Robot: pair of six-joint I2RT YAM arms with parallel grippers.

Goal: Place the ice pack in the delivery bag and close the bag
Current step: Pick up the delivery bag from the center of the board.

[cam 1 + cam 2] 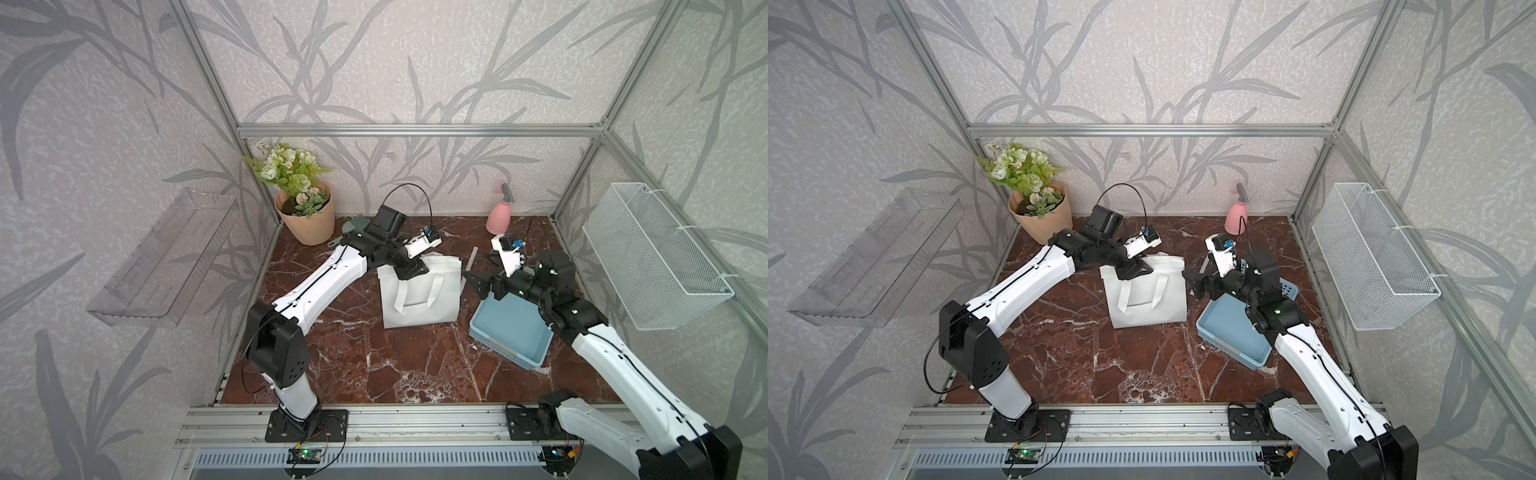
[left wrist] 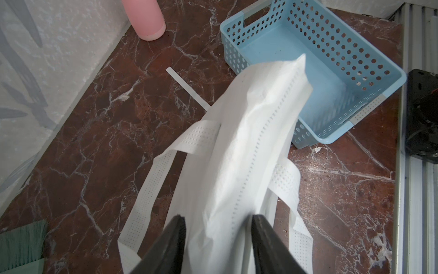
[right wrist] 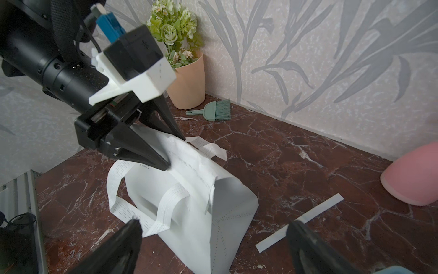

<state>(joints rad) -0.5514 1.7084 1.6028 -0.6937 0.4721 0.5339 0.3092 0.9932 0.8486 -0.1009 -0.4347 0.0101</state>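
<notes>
At the far left, a clear plastic shelf (image 1: 162, 257) is hanging on the wall. Near the back corner, a peach-coloured pot of white and green flowers (image 1: 309, 222) is standing on the red-brown marble worktop (image 1: 374, 365), and a small green hand brush (image 3: 219, 111) is lying just beside it.

Your left gripper (image 2: 218, 220) is reaching over the white fabric delivery bag (image 1: 419, 299). Its fingers (image 2: 170, 242) are closing around the folded top ridge, with fabric filling the gap between them. The bag is sitting mid-worktop with its top folded shut and its loop handles drooping down the sides, so whatever is inside is hidden.

Just right of the bag, a thin white strip (image 3: 301, 221) is lying flat. Your right gripper (image 3: 214, 224) is hovering beside the bag, its fingers (image 3: 123, 242) spread wide and holding nothing.

Under that arm, a shallow light-blue perforated plastic basket (image 1: 503, 349) is sitting near the bag. A pink spray bottle (image 1: 498, 218) is standing at the back wall, and a white wire basket (image 1: 652, 257) is hanging on the right wall.
</notes>
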